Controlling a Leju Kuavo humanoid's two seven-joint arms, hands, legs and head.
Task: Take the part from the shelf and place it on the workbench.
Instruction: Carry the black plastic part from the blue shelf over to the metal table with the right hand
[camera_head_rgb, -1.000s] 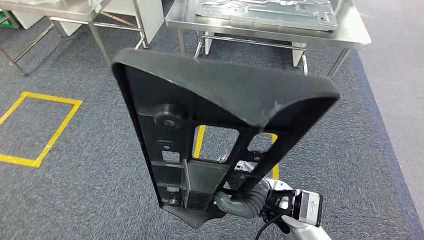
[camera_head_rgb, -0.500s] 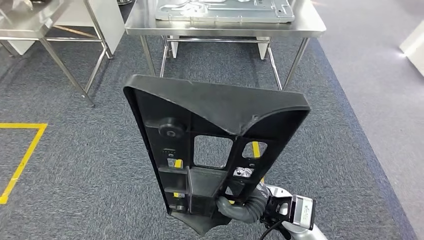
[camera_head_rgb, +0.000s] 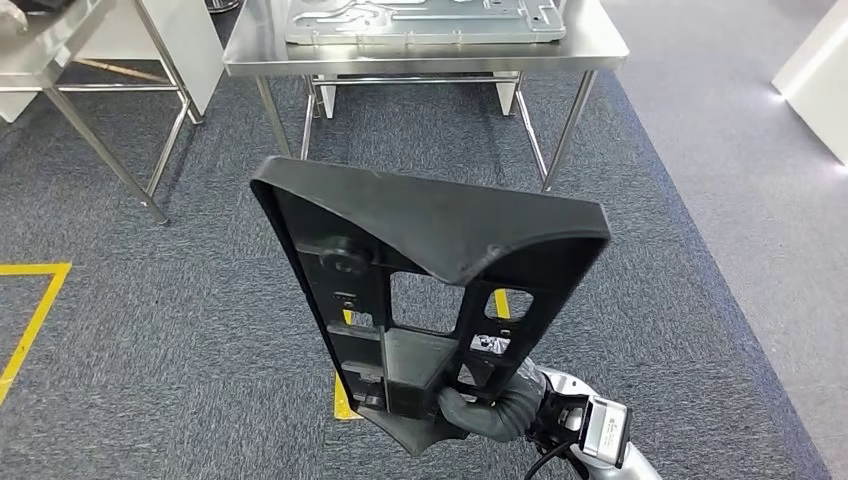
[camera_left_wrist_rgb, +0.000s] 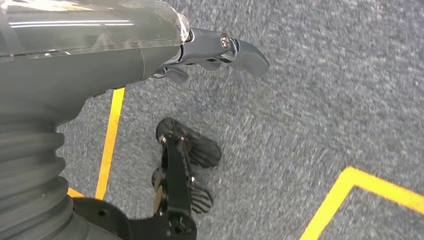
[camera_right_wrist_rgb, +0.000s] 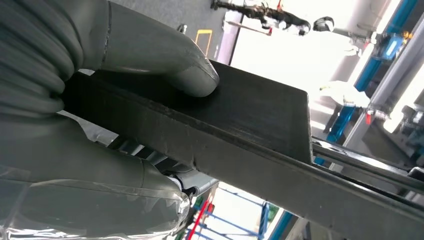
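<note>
A large black plastic part (camera_head_rgb: 430, 270) with ribs and cut-outs stands upright in the middle of the head view. My right hand (camera_head_rgb: 490, 410) grips it at its lower end. In the right wrist view the thumb (camera_right_wrist_rgb: 165, 60) presses on the part's flat black face (camera_right_wrist_rgb: 250, 125). The steel workbench (camera_head_rgb: 420, 62) stands straight ahead beyond the part and carries a flat metal plate (camera_head_rgb: 420, 20). My left hand (camera_left_wrist_rgb: 150, 45) hangs over the carpet, holding nothing, its fingers (camera_left_wrist_rgb: 235, 50) loosely apart.
A second steel table (camera_head_rgb: 60, 40) stands at the far left. Yellow tape lines (camera_head_rgb: 25, 320) mark the grey carpet at the left. A white unit (camera_head_rgb: 815, 70) sits at the far right. Open carpet lies between me and the workbench.
The whole view has shifted: the workbench now sits more to the left and nearer the middle, and the yellow floor square has slid off left. My right hand still holds the part upright.
</note>
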